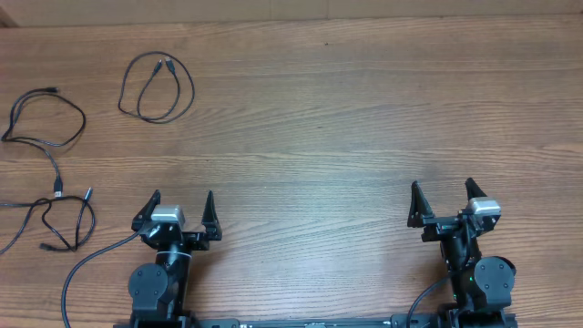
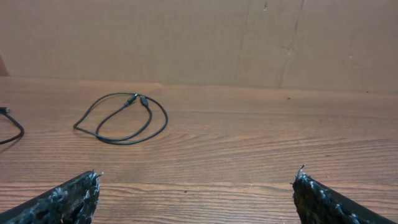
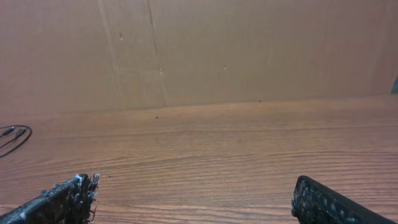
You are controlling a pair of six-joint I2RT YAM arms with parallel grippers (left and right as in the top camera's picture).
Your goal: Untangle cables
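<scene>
Three thin black cables lie apart on the left of the wooden table. One cable is a closed loop (image 1: 164, 66) at the back, also in the left wrist view as a loop (image 2: 135, 99) with its two plug ends together. A second cable (image 1: 58, 185) winds along the far left edge. The third cable (image 1: 92, 221) lies nearest the front, left of my left arm. My left gripper (image 1: 180, 195) (image 2: 199, 173) is open over bare wood. My right gripper (image 1: 443, 185) (image 3: 196, 180) is open too, far from every cable.
A brown cardboard wall (image 2: 199, 37) (image 3: 249, 50) stands along the table's back edge. The left arm's own thicker black cable (image 1: 77, 273) curves beside its base. A bit of another cable (image 2: 20, 129) shows at the left wrist view's edge, and plug ends (image 3: 22, 131) at the right wrist view's.
</scene>
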